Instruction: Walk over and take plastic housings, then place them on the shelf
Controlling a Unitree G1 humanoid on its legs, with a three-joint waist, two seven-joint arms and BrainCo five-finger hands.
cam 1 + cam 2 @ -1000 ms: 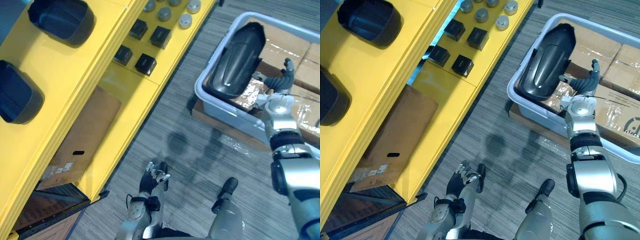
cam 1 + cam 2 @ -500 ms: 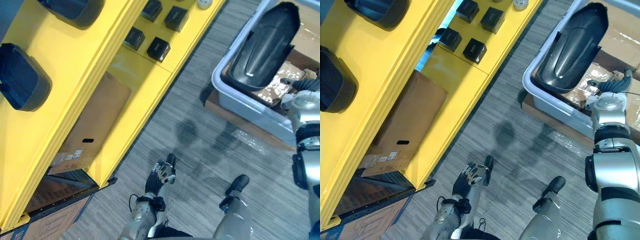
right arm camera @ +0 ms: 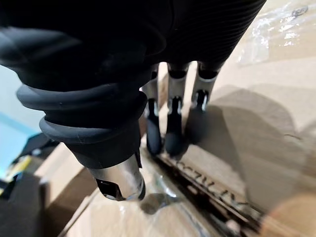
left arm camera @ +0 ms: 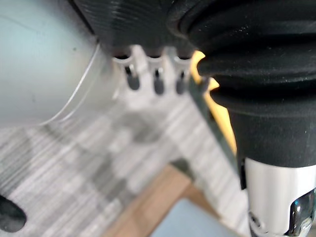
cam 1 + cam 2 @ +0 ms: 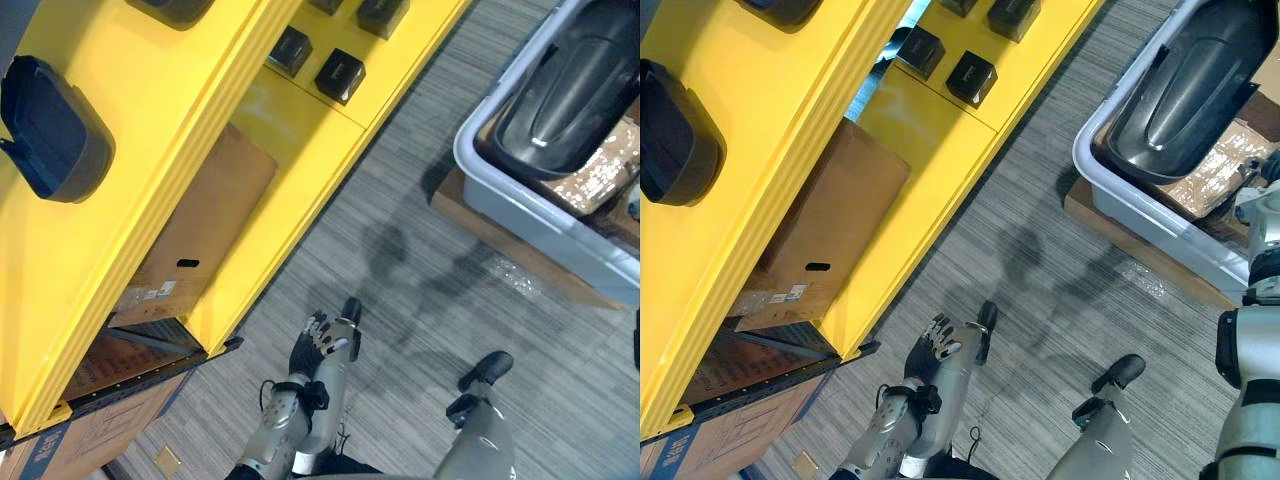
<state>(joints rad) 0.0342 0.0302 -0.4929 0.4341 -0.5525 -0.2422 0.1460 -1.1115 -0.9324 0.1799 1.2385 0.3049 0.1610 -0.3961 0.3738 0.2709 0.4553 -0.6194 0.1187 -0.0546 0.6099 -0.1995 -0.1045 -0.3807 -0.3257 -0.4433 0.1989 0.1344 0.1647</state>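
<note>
Housing to fetch: the long dark plastic housing (image 5: pixel 570 95) lies tilted in the grey bin (image 5: pixel 530 220) on the robot's right. Neither hand has it.
Right hand: the right hand (image 3: pixel 172 118) has its fingers about half closed, holding nothing. The tips are close over a taped carton (image 3: pixel 256 113), and contact cannot be told.
Left hand: the left hand (image 5: pixel 322 345) hangs low above the carpet, fingers relaxed and empty.
Shelf: the yellow shelf (image 5: pixel 150 130) stands on the robot's left. It carries another dark housing (image 5: pixel 50 130) on its upper level and small black boxes (image 5: pixel 340 75) lower down.
Risk, reach: the right hand is over the carton, not the housing. Closing the fingers there would catch wrapping or nothing.
Risk, grip: the housing looks smooth, curved and bulky. A one-handed hold near one end would probably let it swing or slip out.
Risk, bin: lifting at an angle could snag the housing on the rim and drag the bin along.
Risk, placing: the bin and the shelf are well apart, so the load must be carried on the walk. A careless set-down could knock the housing already on the shelf.
</note>
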